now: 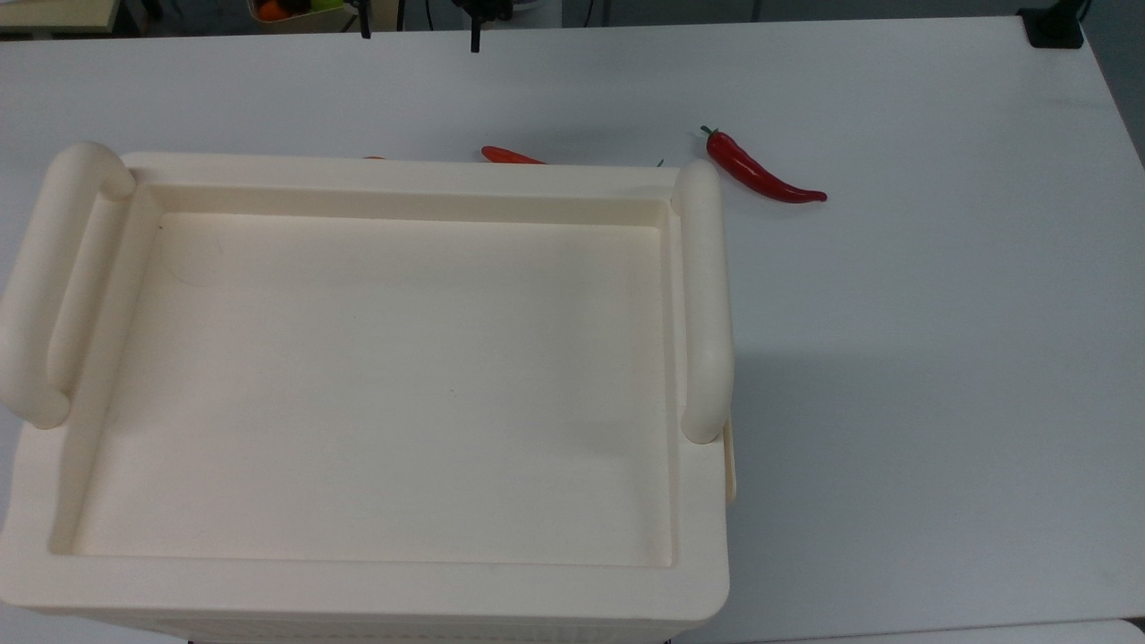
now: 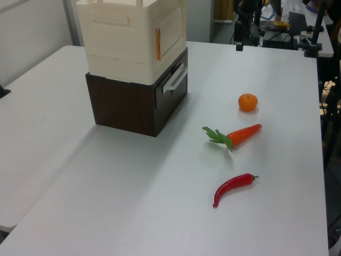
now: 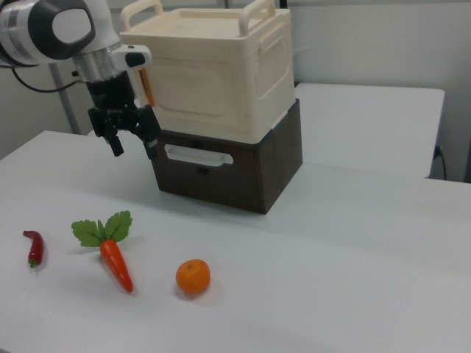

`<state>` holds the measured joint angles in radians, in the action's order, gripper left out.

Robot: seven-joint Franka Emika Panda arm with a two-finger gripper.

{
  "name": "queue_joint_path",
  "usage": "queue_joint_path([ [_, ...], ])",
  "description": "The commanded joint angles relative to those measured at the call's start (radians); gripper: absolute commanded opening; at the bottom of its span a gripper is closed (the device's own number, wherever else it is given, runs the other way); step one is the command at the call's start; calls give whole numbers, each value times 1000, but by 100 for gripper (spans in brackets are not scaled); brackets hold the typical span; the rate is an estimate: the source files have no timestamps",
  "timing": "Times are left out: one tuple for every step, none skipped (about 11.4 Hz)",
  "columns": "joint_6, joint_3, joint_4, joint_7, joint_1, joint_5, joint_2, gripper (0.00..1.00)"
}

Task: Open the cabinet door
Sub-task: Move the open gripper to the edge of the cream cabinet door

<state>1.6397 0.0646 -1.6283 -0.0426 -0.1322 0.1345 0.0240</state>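
The cream cabinet (image 3: 221, 73) stands on a dark brown base; from above I see its recessed top (image 1: 385, 385). The cabinet door (image 3: 193, 92) is the flat panel on the front face, lying close against the cabinet, with a thin orange-tan strip (image 3: 147, 88) along the right view's left edge. The same door (image 2: 171, 26) and strip (image 2: 157, 44) show in the left view. My gripper (image 3: 134, 144) hangs fingers-down well out in front of the cabinet, high above the table's front edge. It is open and holds nothing.
The brown base (image 3: 280, 162) has a drawer with a white handle (image 3: 199, 156). On the table in front lie a red chili (image 3: 34, 248), a carrot (image 3: 115, 265) and an orange (image 3: 193, 276). The table edge (image 2: 319, 160) runs beyond them.
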Motion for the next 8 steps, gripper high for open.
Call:
queue_joint_path([
  [-11,8,-25,23,-6,5,-15,100],
  [-8,8,-24,23,-7,2,-10,100],
  [-5,6,-21,23,-9,-4,-4,100],
  [0,6,1,23,-9,-10,10,100],
  [12,3,46,12,-12,-30,42,100],
  [38,1,86,6,-15,-53,62,100],
  [78,1,119,6,-30,-70,71,100],
  [118,1,133,3,-56,-70,88,100],
])
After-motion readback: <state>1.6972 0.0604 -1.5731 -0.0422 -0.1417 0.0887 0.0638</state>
